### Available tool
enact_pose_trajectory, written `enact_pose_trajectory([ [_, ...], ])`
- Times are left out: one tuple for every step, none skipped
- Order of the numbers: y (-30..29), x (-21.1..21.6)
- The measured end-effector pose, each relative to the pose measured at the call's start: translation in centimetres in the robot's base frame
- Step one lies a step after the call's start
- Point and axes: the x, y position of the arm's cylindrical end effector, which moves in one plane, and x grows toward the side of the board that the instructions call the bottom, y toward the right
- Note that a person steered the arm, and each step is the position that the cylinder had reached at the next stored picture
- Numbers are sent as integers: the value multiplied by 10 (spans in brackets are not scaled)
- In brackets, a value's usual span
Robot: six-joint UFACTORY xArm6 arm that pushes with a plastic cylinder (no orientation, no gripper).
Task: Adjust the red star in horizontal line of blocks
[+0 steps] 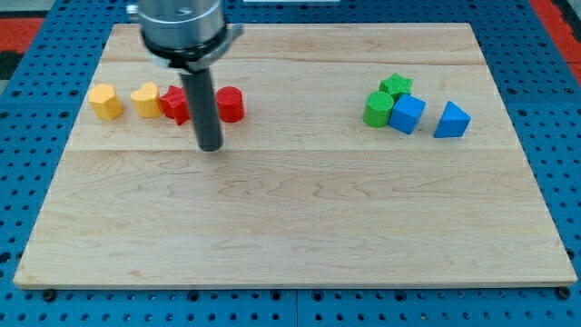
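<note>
Blocks sit in two groups on the board (300, 218). At the view's upper left runs a row: yellow block (105, 102), yellow heart (145, 99), red star (175, 104), red cylinder (230, 104). My tip (211, 148) rests just below the star's right edge; the rod hides part of it. I carry no claw, only this rod. At the right cluster green star (396, 86), green cylinder (378, 109), blue cube (408, 114) and blue wedge (452, 120).

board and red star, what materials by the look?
Board: light wood, likely sealed; grain and plank seams show. Red star, partly behind my tip: probably plastic, matte, uniform saturated colour; could be painted or foam, can't tell.
</note>
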Motion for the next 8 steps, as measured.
enact_pose_trajectory([
  [-19,-22],
  [-24,-17],
  [-43,-17],
  [-67,-17],
  [-63,-19],
  [-56,-28],
  [-54,-39],
  [-45,-39],
])
